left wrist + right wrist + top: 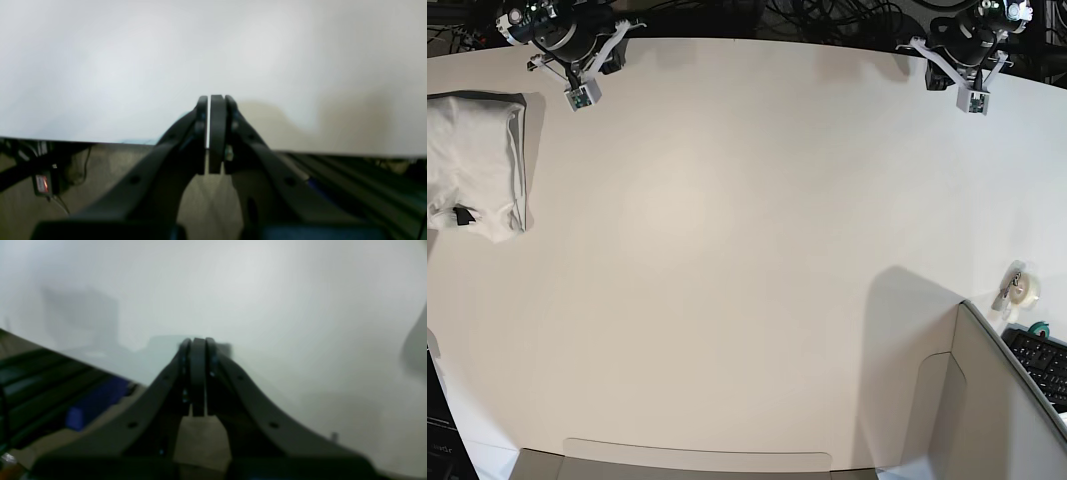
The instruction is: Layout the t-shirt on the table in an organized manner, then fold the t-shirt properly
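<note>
White desk [747, 260] surface fills nearly all of the base view, with a curved far edge and dark cabling beyond it. Only the base view shows the t-shirt [475, 165]: it lies folded into a compact white rectangle at the desk's left edge, near the far left corner, plain side up, with a small dark tag visible near its lower end. The long axis of the folded shirt runs from the far edge of the desk toward the near edge; which end is the neck cannot be told. Both arms sit at the far edge, well apart from each other. The right pincer [580, 97] is at the far left of the base view, near the shirt's upper right corner but not touching it. The left pincer [974, 101] is at the far right, well apart from the shirt. The base view also shows a grey cardboard wall [987, 400] at the lower right, a roll of tape [1024, 289] and a black keyboard [1042, 362] beside it. The wrist views supply what the base view is too small to resolve: the left pincer [208, 100] has its jaws pressed together with only a thin slit of light between them and nothing held, and the right pincer [197, 341] is likewise fully closed and empty. Each wrist view shows only bare, blurred desk ahead of the fingertips; the shirt appears in neither.
</note>
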`<state>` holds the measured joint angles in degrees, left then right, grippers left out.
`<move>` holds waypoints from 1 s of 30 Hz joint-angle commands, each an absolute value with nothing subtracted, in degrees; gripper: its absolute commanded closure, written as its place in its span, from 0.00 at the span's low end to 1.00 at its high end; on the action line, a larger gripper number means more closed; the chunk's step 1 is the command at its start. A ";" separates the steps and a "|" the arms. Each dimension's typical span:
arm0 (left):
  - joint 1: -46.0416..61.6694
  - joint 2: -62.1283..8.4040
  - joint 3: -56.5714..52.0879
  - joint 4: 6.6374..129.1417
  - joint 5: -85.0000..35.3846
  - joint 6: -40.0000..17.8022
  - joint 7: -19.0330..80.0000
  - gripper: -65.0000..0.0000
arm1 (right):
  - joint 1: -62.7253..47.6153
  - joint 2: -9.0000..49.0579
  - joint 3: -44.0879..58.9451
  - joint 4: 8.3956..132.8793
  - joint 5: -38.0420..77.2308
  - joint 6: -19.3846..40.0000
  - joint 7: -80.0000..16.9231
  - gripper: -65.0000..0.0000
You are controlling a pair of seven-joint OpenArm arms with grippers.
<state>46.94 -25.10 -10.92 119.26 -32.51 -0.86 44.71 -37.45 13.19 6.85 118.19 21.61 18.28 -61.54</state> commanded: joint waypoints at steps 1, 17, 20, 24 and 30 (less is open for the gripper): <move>48.66 -25.54 -11.30 120.13 -32.84 -0.66 44.00 1.00 | -40.31 13.49 6.81 117.93 20.35 17.19 -64.04 1.00; 57.89 -20.88 -11.56 119.60 -39.34 -0.57 44.00 1.00 | -55.87 13.41 6.81 116.70 20.00 16.84 -55.08 1.00; 57.63 -18.86 -11.56 118.37 -39.34 -0.31 44.00 1.00 | -55.34 13.23 6.73 113.36 19.91 16.84 -55.08 1.00; 55.78 -17.80 -10.86 115.56 -39.25 -0.31 43.38 1.00 | -52.62 13.23 6.20 105.63 19.91 16.84 -54.99 1.00; 49.36 -15.87 -9.54 98.15 -39.25 -0.31 39.08 1.00 | -46.11 13.14 -0.75 92.53 15.25 16.84 -54.81 1.00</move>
